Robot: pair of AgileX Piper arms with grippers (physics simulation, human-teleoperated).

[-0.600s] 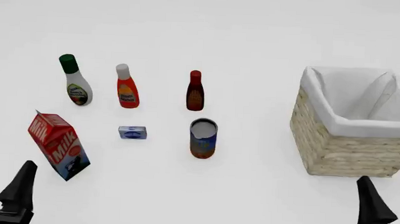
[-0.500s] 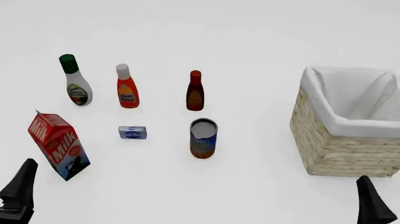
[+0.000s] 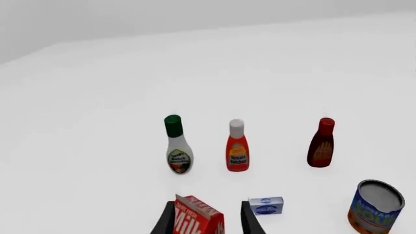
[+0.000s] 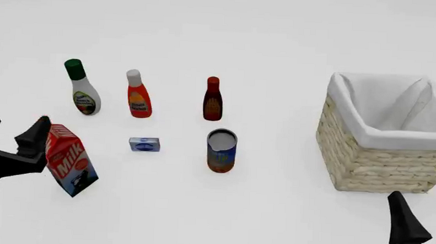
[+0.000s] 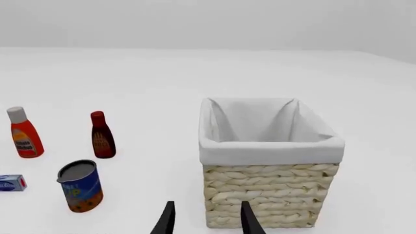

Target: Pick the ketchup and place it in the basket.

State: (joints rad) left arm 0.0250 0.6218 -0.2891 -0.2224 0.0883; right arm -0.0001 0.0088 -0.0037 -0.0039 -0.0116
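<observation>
The ketchup (image 4: 138, 94), a red-orange squeeze bottle with a pale cap, stands upright in the back row between two other bottles; it also shows in the left wrist view (image 3: 237, 146) and the right wrist view (image 5: 25, 132). The wicker basket (image 4: 364, 156) with white lining stands at the right, seen close in the right wrist view (image 5: 270, 195). My left gripper (image 4: 13, 128) is open at the left, raised beside the milk carton, well short of the ketchup. My right gripper (image 4: 424, 211) is open at the bottom right, just in front of the basket.
A white bottle with green cap (image 4: 81, 88) and a dark-red bottle (image 4: 212, 99) flank the ketchup. A red milk carton (image 4: 68, 159) leans at front left, a small blue box (image 4: 144, 144) and a tin can (image 4: 221, 150) stand in the middle.
My left gripper has risen and moved forward, now level with the milk carton's top. The right gripper and all objects have stayed put.
</observation>
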